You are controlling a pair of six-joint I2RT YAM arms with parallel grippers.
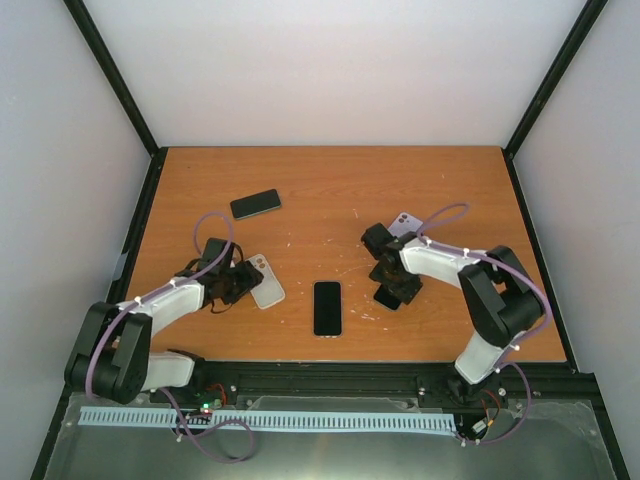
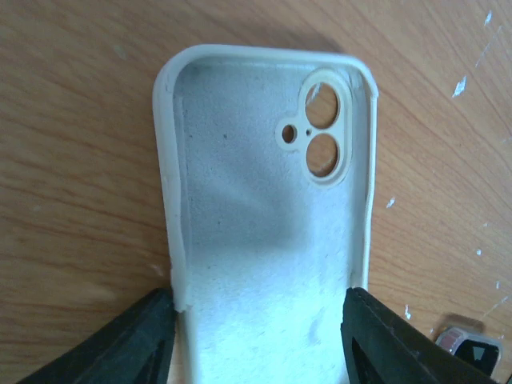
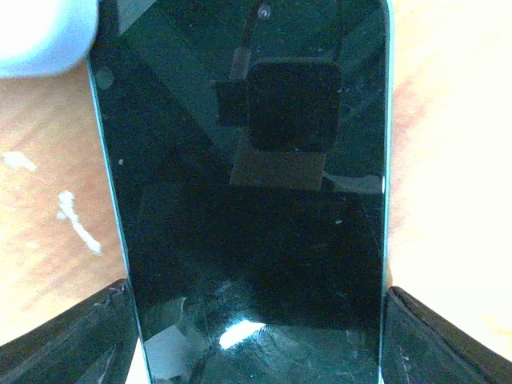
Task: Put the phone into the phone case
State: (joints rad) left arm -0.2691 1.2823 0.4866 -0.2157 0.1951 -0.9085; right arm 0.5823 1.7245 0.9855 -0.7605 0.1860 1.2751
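The left claw (image 2: 260,298) was closing on the middle of a white silicone phone case (image 2: 264,232), its fingers (image 2: 144,340) near both long sides. The case lay open side up, left of centre on the orange-brown wooden desk (image 1: 330,185). To the right, the right claw (image 3: 256,294) gripped a black glass-fronted phone (image 3: 256,200) by both edges, screen up. Another black slab phone (image 1: 327,307) lay between them, near the front, apart from both. A dark phone (image 1: 255,204) lay far left.
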